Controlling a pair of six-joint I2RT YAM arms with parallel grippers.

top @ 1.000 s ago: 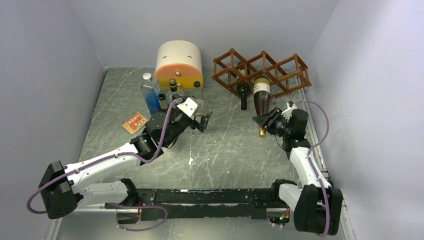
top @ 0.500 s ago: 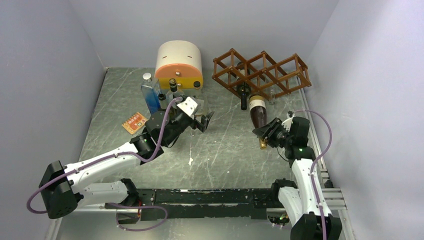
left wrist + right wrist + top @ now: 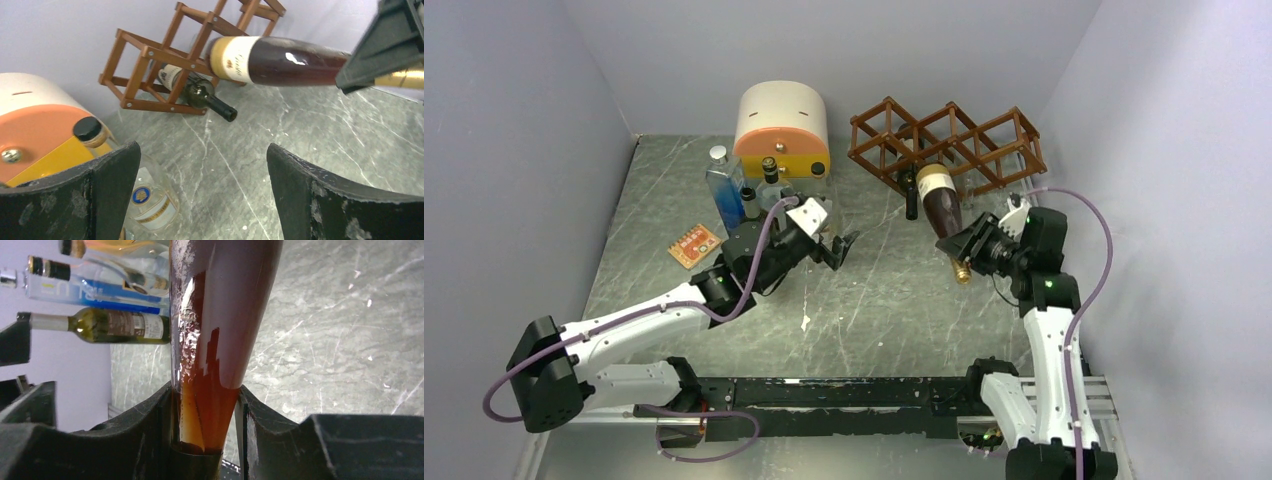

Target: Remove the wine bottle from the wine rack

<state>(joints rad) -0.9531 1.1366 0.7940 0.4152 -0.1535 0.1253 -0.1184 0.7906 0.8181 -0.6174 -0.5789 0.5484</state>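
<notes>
The worktop (image 3: 874,300) carries the wine rack (image 3: 984,135) at its back right, with 1 dark bottle (image 3: 197,91) lying in a lower cell. The wine bottle (image 3: 941,205) hangs tilted just in front of the rack, its neck clenched by the right end effector (image 3: 970,245). The left end effector (image 3: 839,245) gapes released, holding nothing.

cursive script on wine bottle (image 3: 280,61) label, unreadable

One wine rack (image 3: 944,135); two wine bottles (image 3: 941,200) (image 3: 911,195) by it; one drawer box (image 3: 781,115); one card (image 3: 694,245).
</notes>
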